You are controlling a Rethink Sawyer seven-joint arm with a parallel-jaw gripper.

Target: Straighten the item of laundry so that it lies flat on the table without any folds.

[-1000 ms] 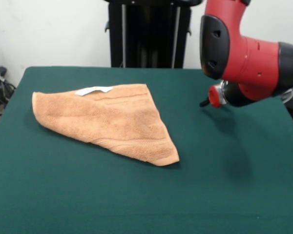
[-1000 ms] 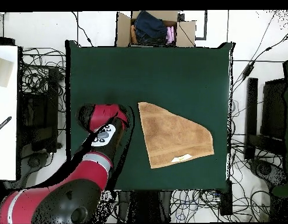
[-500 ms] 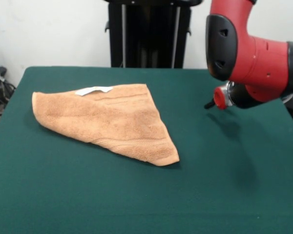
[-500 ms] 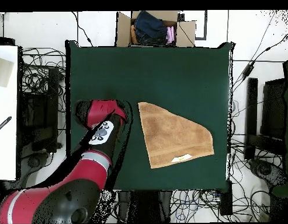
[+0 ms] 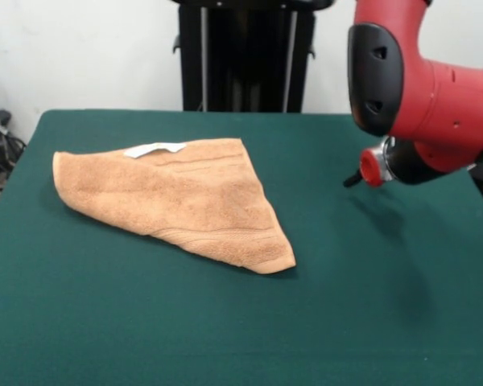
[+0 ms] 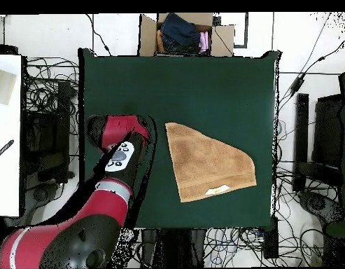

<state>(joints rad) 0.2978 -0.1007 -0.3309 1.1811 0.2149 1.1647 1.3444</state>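
The item of laundry (image 5: 177,197) is an orange-tan towel folded over into a rough triangle, lying left of centre on the green table (image 5: 105,322). Its white label (image 5: 154,149) shows at the far edge. From overhead the towel (image 6: 206,168) lies right of centre on the table (image 6: 203,91), with the label (image 6: 218,190) near its lower edge. The red and black arm (image 5: 419,96) hovers at the right, clear of the towel. From overhead the arm (image 6: 119,136) sits left of the towel. The front view shows the gripper itself.
A cardboard box (image 6: 185,33) holding clothes stands beyond the table's top edge in the overhead view. Cables lie on the floor all round. A white surface (image 6: 7,133) is at the left. A black stand (image 5: 245,56) rises behind the table.
The arm has drifted away from the towel: rightward in the front view, leftward and up in the overhead view. The towel has not moved.
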